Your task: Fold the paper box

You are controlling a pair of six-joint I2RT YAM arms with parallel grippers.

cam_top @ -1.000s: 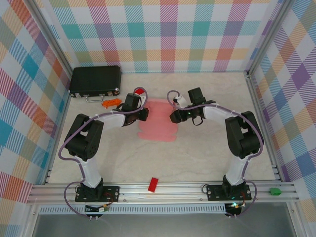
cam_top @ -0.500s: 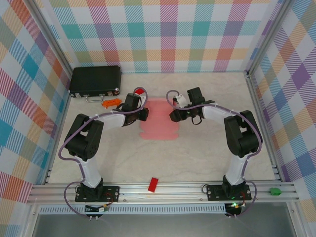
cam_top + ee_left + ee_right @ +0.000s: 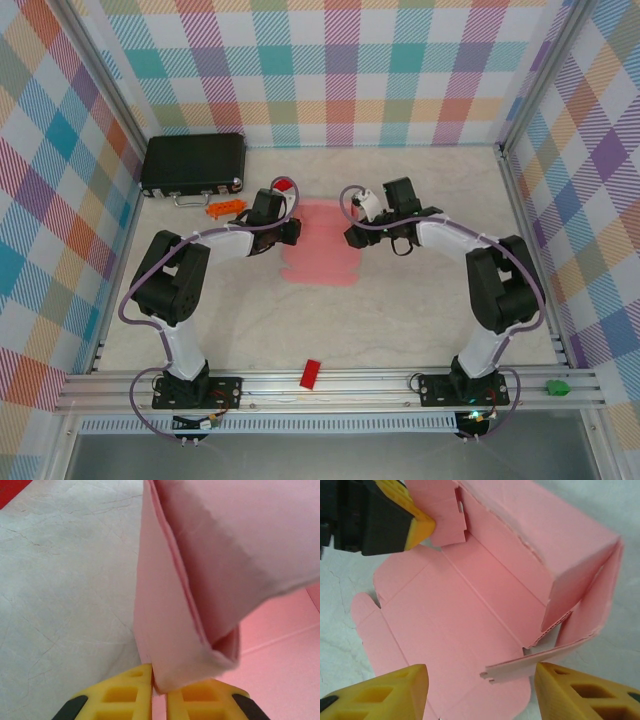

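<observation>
Paper box (image 3: 470, 605) is half-formed: my left gripper (image 3: 159, 682) pinches its side wall (image 3: 165, 605) upright, and my right gripper (image 3: 479, 674) hangs wide over the loose end flap (image 3: 520, 666), which I reckon needs folding in next.

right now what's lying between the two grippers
The paper box: in the top view its pink card spans the stretch from the left gripper to the right gripper.

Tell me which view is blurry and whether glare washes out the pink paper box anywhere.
Left wrist: the paper box sits so close that its surface looks soft. Right wrist: creases and ragged edges are crisp, evenly lit. Top external: it looks pale and washed out, creases barely showing.
</observation>
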